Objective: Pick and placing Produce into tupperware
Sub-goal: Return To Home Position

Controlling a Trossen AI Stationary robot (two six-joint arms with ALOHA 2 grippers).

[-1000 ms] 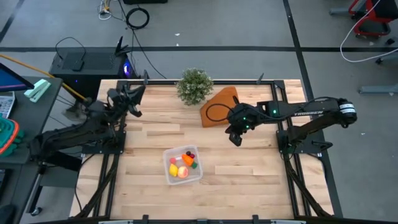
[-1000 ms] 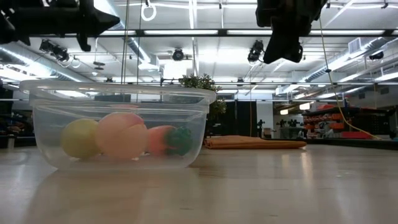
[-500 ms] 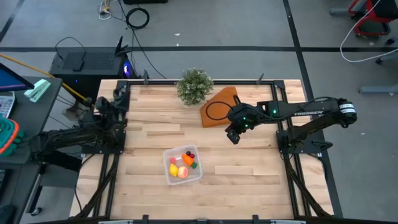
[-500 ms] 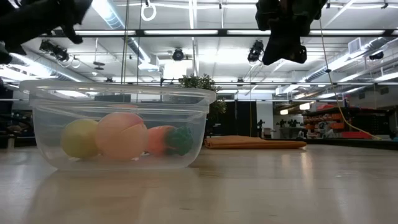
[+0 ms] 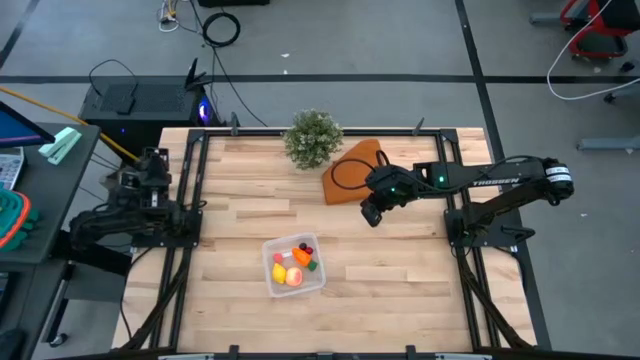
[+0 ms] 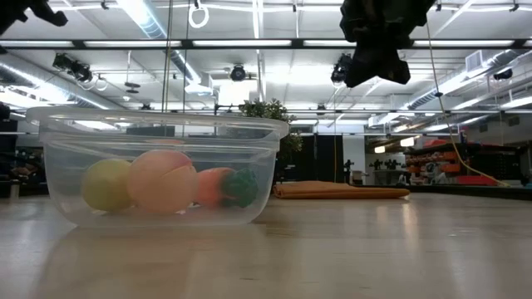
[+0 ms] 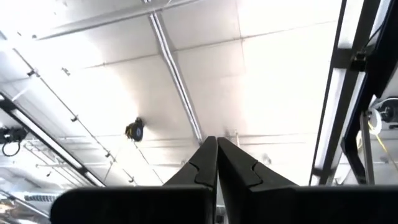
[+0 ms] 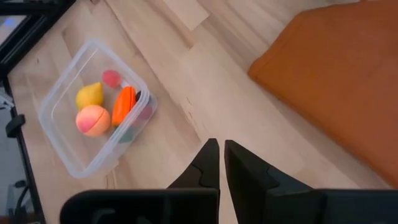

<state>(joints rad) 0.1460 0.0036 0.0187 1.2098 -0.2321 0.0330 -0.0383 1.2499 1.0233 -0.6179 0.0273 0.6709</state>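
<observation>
Right arm reads TROSSEN — produce inside tupperware.

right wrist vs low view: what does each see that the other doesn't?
Right wrist only: small red piece in the tupperware. Low only: bushy plant, ceiling lights. Both: tupperware, lemon, peach, carrot, brown leather piece, right end effector, shut, above the table. Left end effector is parked by the table's left edge.
</observation>
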